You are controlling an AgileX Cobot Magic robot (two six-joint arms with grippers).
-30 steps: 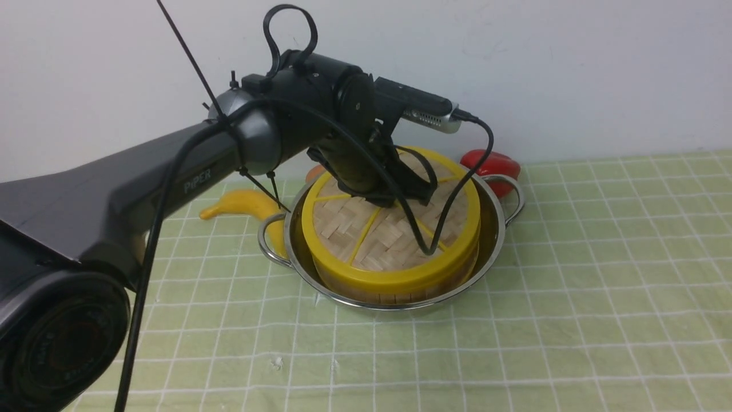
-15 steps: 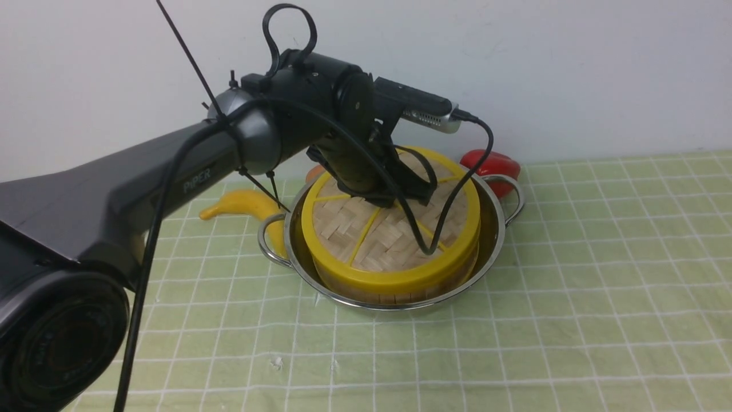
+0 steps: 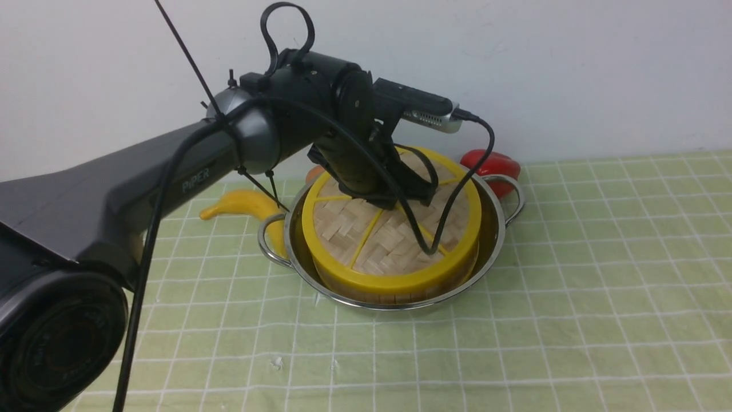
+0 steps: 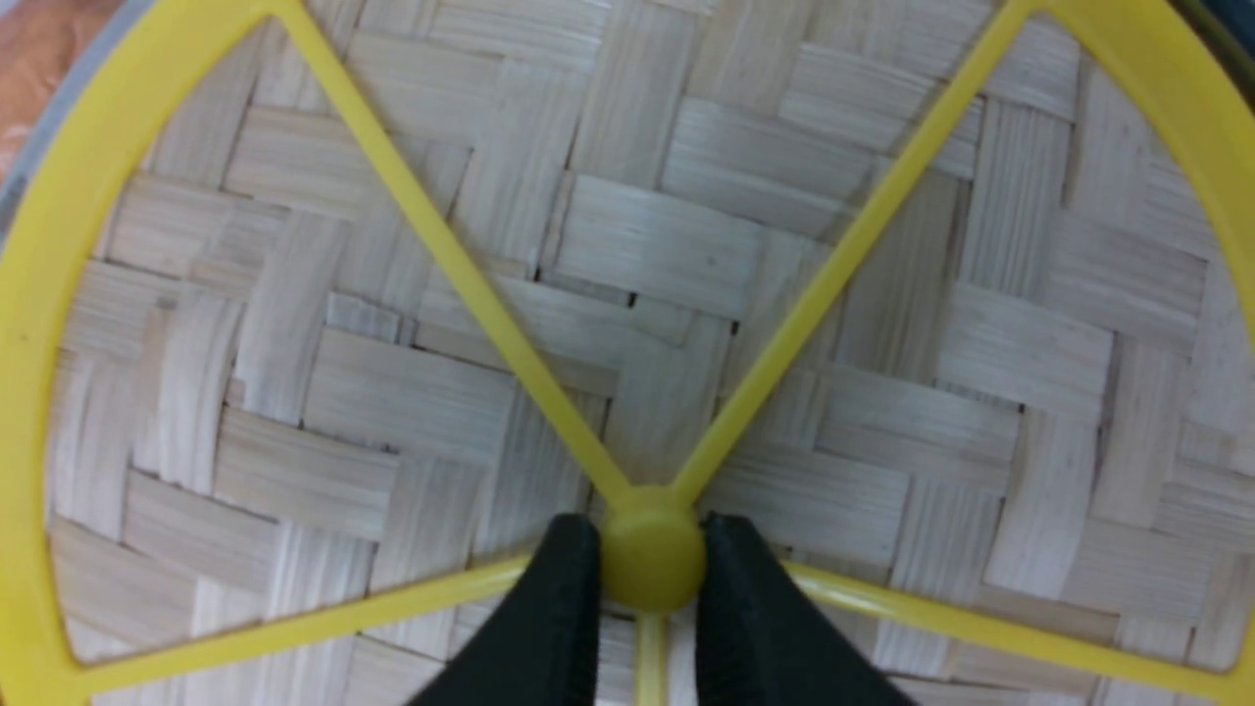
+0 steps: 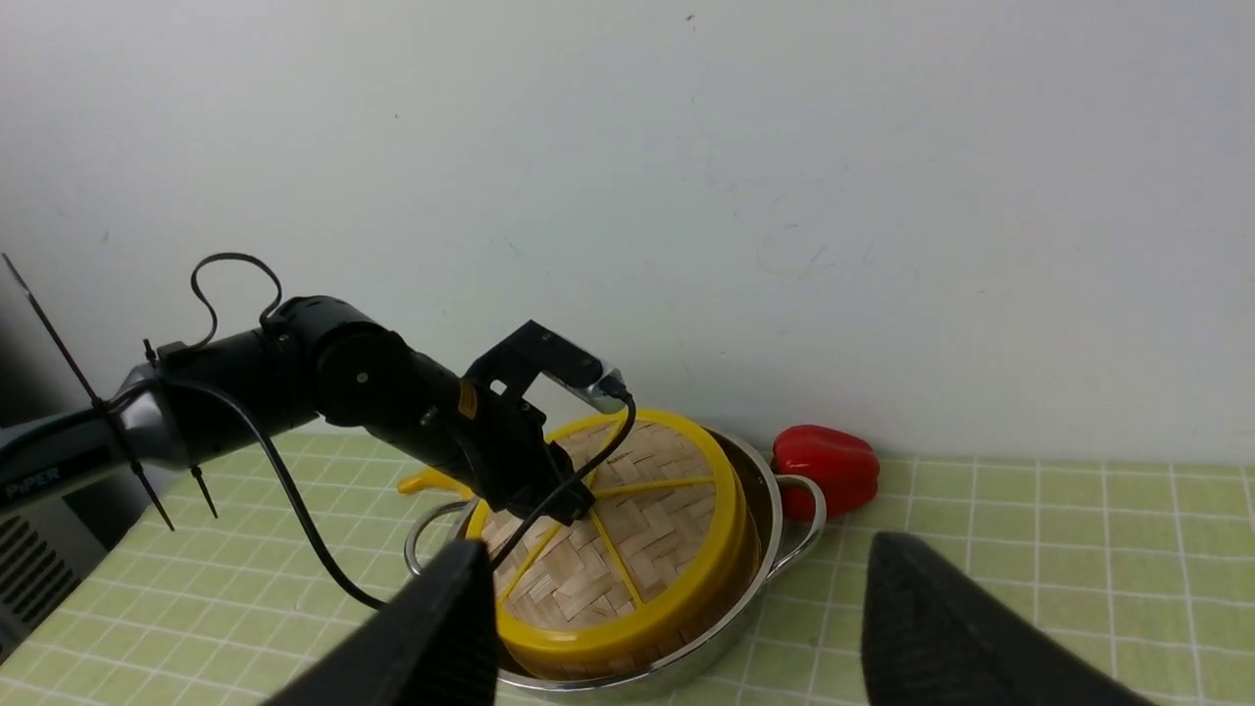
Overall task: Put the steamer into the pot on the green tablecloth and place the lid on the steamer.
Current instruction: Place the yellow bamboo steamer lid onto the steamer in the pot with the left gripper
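The lid (image 3: 394, 240) sat on the steamer (image 3: 400, 294), itself seated in the pot (image 3: 498, 229) toward the far side of the green tablecloth (image 3: 572, 286); both placements were judged done, with only release outstanding. The left tool (image 4: 652, 549) was clenched on the lid's centre hub; the right tool (image 5: 678, 554) hung released and empty. Counted: one steamer, one lid, one pot, one banana (image 3: 243, 205), one red pepper (image 3: 492, 165).

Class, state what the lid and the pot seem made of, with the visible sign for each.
The lid: woven pale strips, likely bamboo, matt, grain showing; smooth yellow rim looks plastic. The pot: probably polished steel, given its mirror-like reflections.
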